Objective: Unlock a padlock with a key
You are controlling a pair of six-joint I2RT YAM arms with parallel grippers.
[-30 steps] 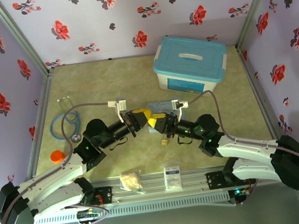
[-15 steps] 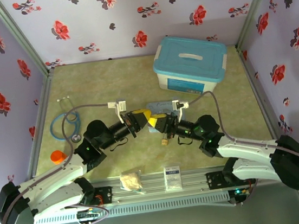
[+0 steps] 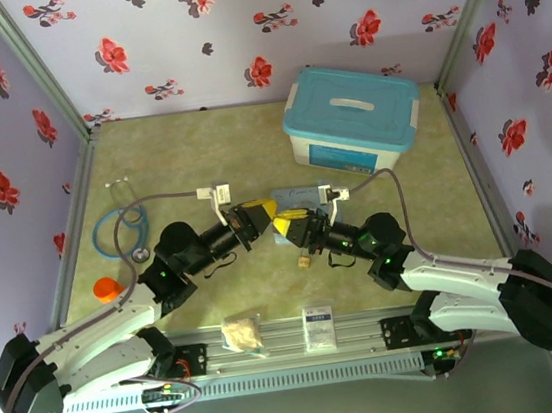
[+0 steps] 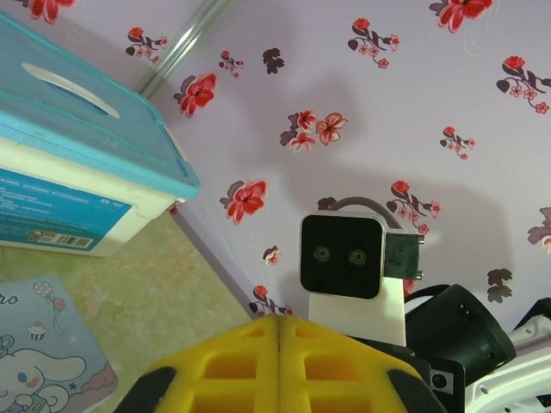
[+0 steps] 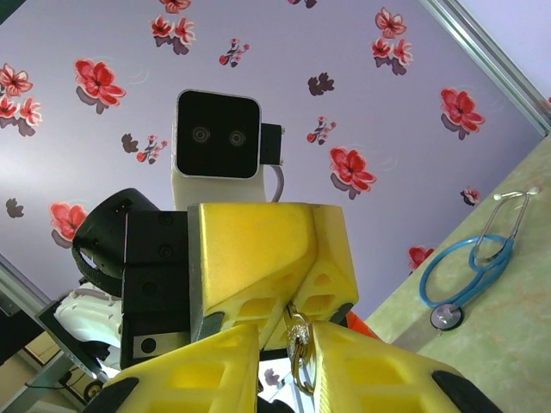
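Observation:
My two grippers meet tip to tip above the middle of the table. The left gripper (image 3: 262,211) is shut, its yellow fingers (image 5: 258,249) pressed together on the top of a small dark key whose gold key ring (image 5: 299,348) hangs down. That ring sits in the narrow gap of my right gripper (image 5: 286,331), resting against one finger, with a dark space on its other side. In the left wrist view the left gripper (image 4: 280,323) shows a closed seam. A tiny brass padlock (image 3: 304,260) lies on the table just below the right gripper (image 3: 283,226).
A pale blue cartoon tin (image 3: 300,196) lies behind the grippers. A white box with a blue lid (image 3: 351,117) stands at the back right. A blue stethoscope (image 3: 130,229) and an orange object (image 3: 108,287) lie at the left. A crumpled packet (image 3: 241,334) and a card (image 3: 319,327) sit by the front rail.
Both wrists have stayed almost still. The hold at the fingertips looks the same.

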